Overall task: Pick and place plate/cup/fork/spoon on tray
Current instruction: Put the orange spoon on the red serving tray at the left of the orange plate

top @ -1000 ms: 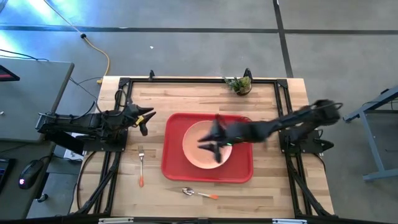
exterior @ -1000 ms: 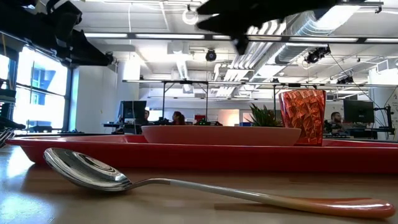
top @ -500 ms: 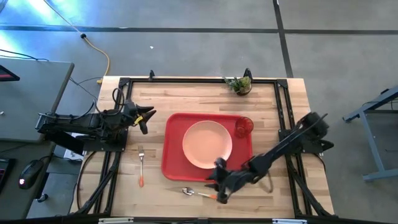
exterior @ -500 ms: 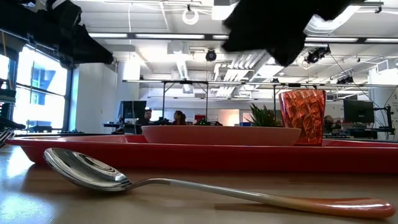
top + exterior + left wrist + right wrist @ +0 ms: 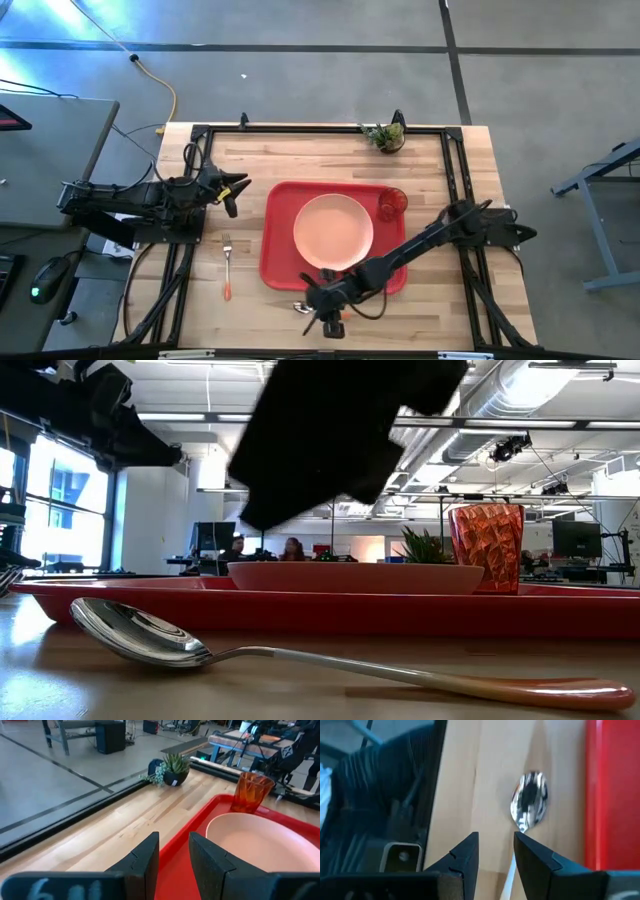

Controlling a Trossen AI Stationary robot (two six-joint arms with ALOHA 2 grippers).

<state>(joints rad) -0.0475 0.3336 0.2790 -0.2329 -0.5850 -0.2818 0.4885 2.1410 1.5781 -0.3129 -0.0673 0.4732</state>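
Note:
The peach-pink plate [image 5: 333, 232] and the red-orange cup [image 5: 391, 203] stand on the red tray [image 5: 280, 270]. The spoon [image 5: 301, 307] lies flat on the table by the near edge in front of the tray, its bowl [image 5: 530, 802] toward the left. The fork [image 5: 227, 265] lies flat on the table left of the tray. My right gripper [image 5: 322, 318] hovers over the spoon, open by a narrow gap, and the spoon's neck runs below that gap [image 5: 496, 847]. In the low view it is a dark shape [image 5: 330, 440] clear above the spoon [image 5: 140, 632]. My left gripper [image 5: 236, 192] waits open left of the tray.
A small potted plant [image 5: 385, 135] stands at the table's far edge. Black frame rails [image 5: 455, 180] run along the table's sides. Bare wood lies between the tray and the near edge, and left of the tray around the fork.
My right gripper has swung from above the plate toward the table's near edge and leftward, and has come down over the spoon. The spoon, plate and cup have stayed where they were.

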